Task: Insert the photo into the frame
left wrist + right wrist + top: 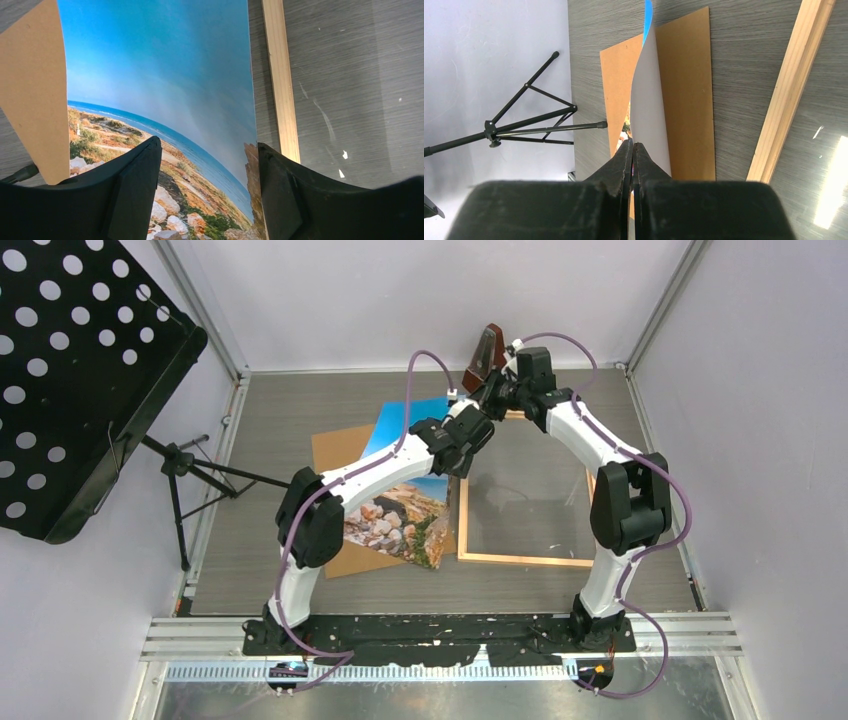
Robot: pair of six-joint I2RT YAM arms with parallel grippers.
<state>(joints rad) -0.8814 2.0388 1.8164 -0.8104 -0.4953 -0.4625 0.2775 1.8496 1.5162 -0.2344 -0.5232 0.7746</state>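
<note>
on the right claw (pixel 633 145): clamped fully shut, no gap between the fingers, on an edge of the large rectangular print of blue sky, sea strip and rocky shore (pixel 650 100). on the left claw (pixel 207 150): spread wide, black fingers (pixel 132 195) astride the print's long edge, contact hard to judge, possibly none.

only in the right wrist view: the print's plain white back, bowed up from the pinch toward 12 o'clock, a sliver of blue at the tip. only in the left wrist view: the picture side close up, curved, blue sky above, pale boulders and green scrub toward 6 o'clock. only in the top view: both arms meeting at the far end of the grey wood-grain table (pixel 260 420), with the print overlapping the plain brown backing board (pixel 335 450).

print at 9 o'clock of the thin light natural-wood rectangular frame (pixel 525 560), outside it, near corner just beside the frame's left rail. black tripod stand (pixel 190 465) at 9 o'clock of the board.
</note>
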